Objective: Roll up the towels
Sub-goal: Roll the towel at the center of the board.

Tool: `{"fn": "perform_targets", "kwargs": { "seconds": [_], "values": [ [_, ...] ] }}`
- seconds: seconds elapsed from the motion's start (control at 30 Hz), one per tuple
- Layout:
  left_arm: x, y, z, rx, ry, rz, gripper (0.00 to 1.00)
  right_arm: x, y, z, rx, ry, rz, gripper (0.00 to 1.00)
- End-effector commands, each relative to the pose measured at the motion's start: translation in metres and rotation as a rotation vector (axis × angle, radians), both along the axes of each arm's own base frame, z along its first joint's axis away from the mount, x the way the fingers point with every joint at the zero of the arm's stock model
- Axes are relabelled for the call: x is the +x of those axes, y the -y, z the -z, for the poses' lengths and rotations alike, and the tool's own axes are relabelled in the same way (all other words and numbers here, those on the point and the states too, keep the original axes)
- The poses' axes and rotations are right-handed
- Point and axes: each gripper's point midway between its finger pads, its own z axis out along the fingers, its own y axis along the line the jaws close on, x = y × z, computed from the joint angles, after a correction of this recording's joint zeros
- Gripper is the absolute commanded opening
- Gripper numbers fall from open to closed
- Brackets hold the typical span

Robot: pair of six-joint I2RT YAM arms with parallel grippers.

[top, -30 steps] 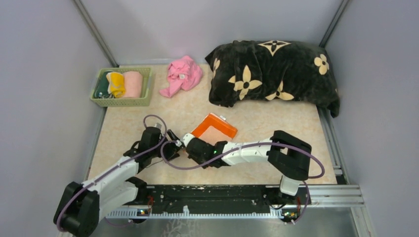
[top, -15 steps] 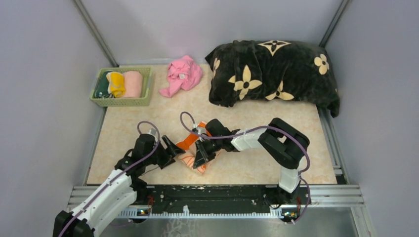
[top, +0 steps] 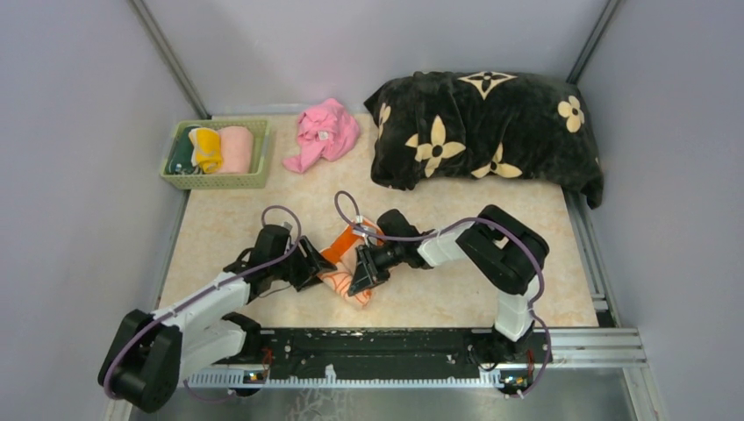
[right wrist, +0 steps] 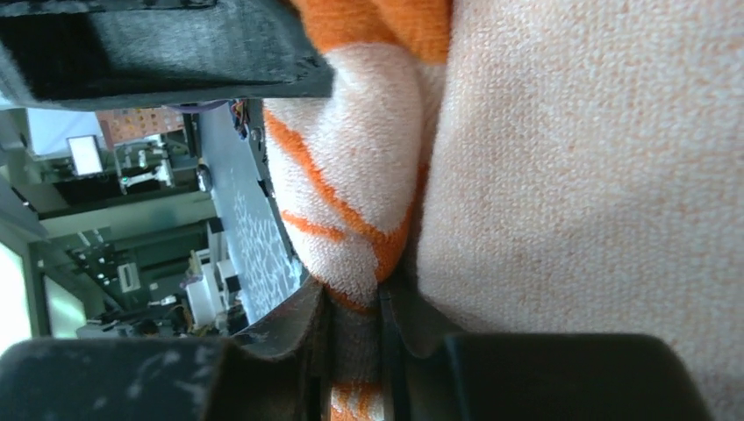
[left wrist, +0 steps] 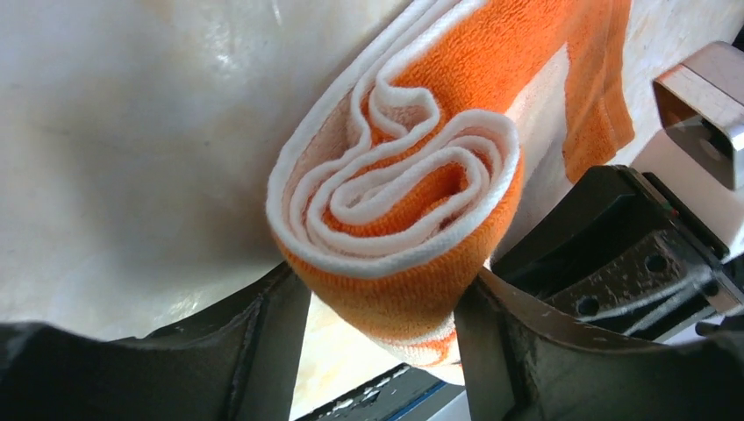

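peach terry with an orange border: the peach towel [top: 344, 279] lies on the table [top: 456, 219] nearer the arm bases than the black blanket [top: 487, 132], off its left end and well apart from it, part rolled, with one orange strip trailing back toward the blanket. left arm reaches low and diagonal from the side far from the blanket. the left gripper [top: 318, 263] has its fingers [left wrist: 263, 351] standing wide on either side of the roll's spiral end, both touching it. right arm is folded, elbow raised below the blanket's right half, forearm running left, wrist tipped down. the right gripper [top: 360, 279] is nearly pressed together, its fingers [right wrist: 298, 338] pinching a thin fold of the towel. a green basket [top: 215, 181] of rolled cloths sits left of the blanket.
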Motion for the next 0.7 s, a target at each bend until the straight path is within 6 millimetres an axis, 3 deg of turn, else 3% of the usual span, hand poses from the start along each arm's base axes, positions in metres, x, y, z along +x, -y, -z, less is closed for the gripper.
{"fn": "perform_targets", "kwargs": {
  "seconds": [0.0,0.13,0.4,0.57,0.67],
  "values": [
    [0.0,-0.009,0.022,0.073,-0.032,-0.004,0.64,0.012,0.012,-0.004,-0.074,0.17,0.018,0.25],
    [-0.002,-0.013,0.028,0.091,-0.045,-0.018,0.61,0.026,0.022,-0.03,-0.163,0.408,0.044,0.38],
    [-0.006,-0.018,0.031,0.11,-0.063,-0.034,0.62,0.035,0.023,-0.085,-0.315,0.924,0.103,0.49],
    [-0.007,-0.018,0.03,0.102,-0.063,-0.038,0.62,0.018,0.005,-0.097,-0.342,1.135,0.063,0.53],
    [-0.008,-0.018,0.031,0.104,-0.065,-0.04,0.62,0.01,-0.005,-0.086,-0.382,1.192,0.014,0.53]
  ]
}}
